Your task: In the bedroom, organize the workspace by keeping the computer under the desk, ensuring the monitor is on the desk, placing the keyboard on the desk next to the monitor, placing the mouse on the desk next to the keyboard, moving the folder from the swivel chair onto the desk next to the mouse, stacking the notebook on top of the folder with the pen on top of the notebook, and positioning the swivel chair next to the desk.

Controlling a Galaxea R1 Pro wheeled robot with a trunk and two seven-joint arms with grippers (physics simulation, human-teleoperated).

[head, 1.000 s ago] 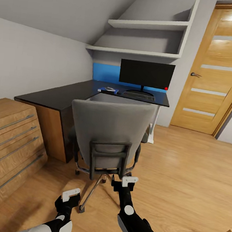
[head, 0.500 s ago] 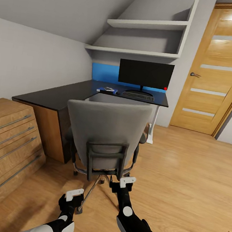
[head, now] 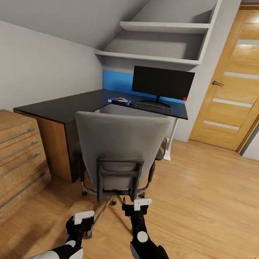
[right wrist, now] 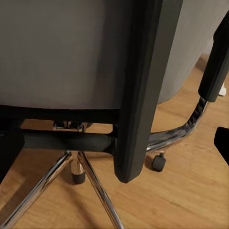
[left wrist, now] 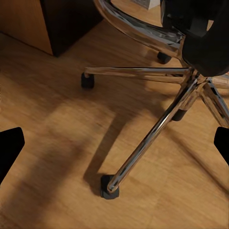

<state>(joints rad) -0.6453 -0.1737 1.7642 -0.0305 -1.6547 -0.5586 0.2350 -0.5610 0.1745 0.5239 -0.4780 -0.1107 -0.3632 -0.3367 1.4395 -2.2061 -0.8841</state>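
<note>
Grey swivel chair, black desk

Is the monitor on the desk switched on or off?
Apparently off: the monitor stands upright on the desk, screen all black, one small red dot at a corner.

The swivel chair blocks twelve o'clock before the desk; drawers crowd nine, open floor at two.

1. A home study corner under a sloped ceiling, with a wood floor and a panelled door.
2. Corner desk, monitor, swivel chair, wall shelves, drawer chest.
</note>
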